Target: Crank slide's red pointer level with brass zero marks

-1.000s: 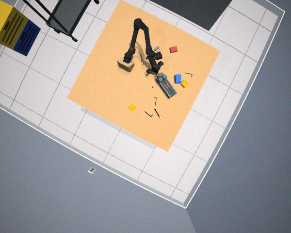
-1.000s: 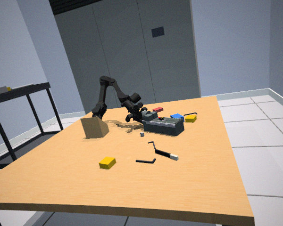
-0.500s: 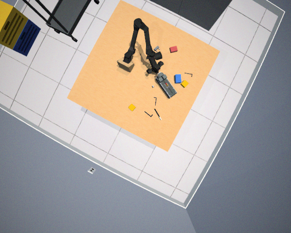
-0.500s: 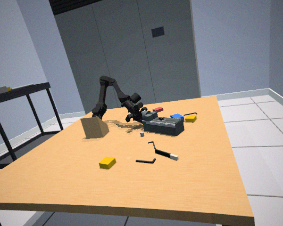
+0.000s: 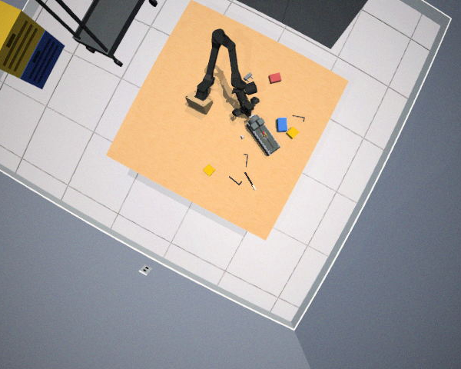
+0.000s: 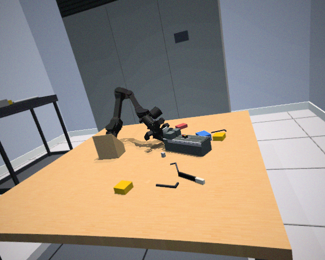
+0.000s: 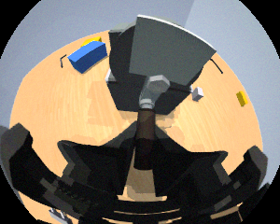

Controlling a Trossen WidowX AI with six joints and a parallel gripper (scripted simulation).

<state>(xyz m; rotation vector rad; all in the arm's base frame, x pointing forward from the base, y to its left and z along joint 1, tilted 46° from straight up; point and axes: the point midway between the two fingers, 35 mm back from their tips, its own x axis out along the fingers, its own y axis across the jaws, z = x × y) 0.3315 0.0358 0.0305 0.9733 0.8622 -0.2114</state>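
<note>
The grey machine (image 5: 271, 145) (image 6: 182, 147) (image 7: 165, 51) stands on the table, a long box with raised blocks at the arm's end. The red pointer (image 5: 263, 134) (image 6: 184, 136) shows small on its top, near mid-length; whether it is level with the brass marks is too small to tell. In the wrist view the crank's grey arm (image 7: 156, 87) leads to a dark brown handle (image 7: 146, 135). My gripper (image 7: 143, 124) is shut on this handle, at the machine's end nearest the arm. The pointer is hidden in the wrist view.
A blue block (image 5: 281, 124) (image 6: 203, 135) (image 7: 88, 56) and a yellow block (image 5: 293, 132) (image 6: 219, 136) lie beside the machine. A small grey cube (image 5: 241, 137) (image 6: 163, 154) (image 7: 197, 94) lies on its other side. A red block (image 5: 274, 78) (image 6: 181, 125), hex keys, a marker and another yellow block (image 5: 209, 170) (image 6: 123, 187) lie farther off.
</note>
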